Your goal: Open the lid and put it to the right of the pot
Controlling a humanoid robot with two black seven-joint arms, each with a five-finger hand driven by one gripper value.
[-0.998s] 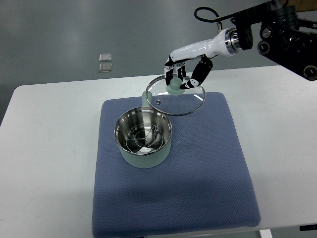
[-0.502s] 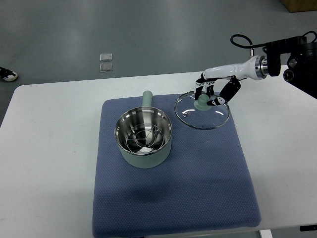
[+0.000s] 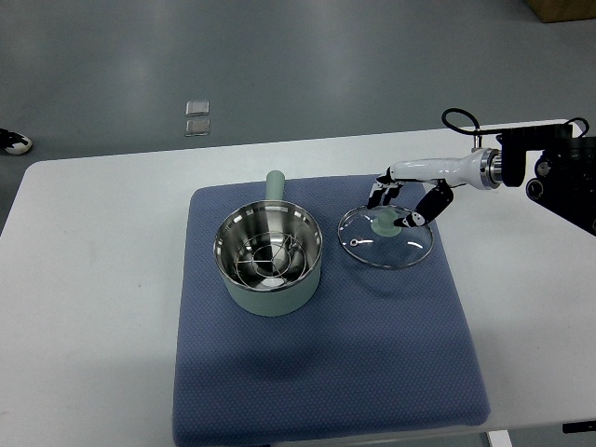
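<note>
One glass lid (image 3: 386, 237), flat on blue mat (image 3: 326, 372) just right of open pot (image 3: 269, 259); right robot hand (image 3: 402, 206) directly above, fingers opening to let go of its green knob (image 3: 384, 223).

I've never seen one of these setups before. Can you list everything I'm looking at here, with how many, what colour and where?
table: one, white, fills the lower part of the view.
mat: one, blue, square, in the middle of the table.
pot: one, pale green outside, steel inside, on the mat's left half, open, handle pointing away from the robot.
wire rack: one, metal, inside the pot.
lid: one, clear glass with metal rim and pale green knob, on the mat right of the pot.
floor: grey, beyond the table.
small clear squares: two, on the floor.
shoe: one, white and black, at the left edge, on the floor.
right hand: one, white and black, at the lid's knob.
</note>
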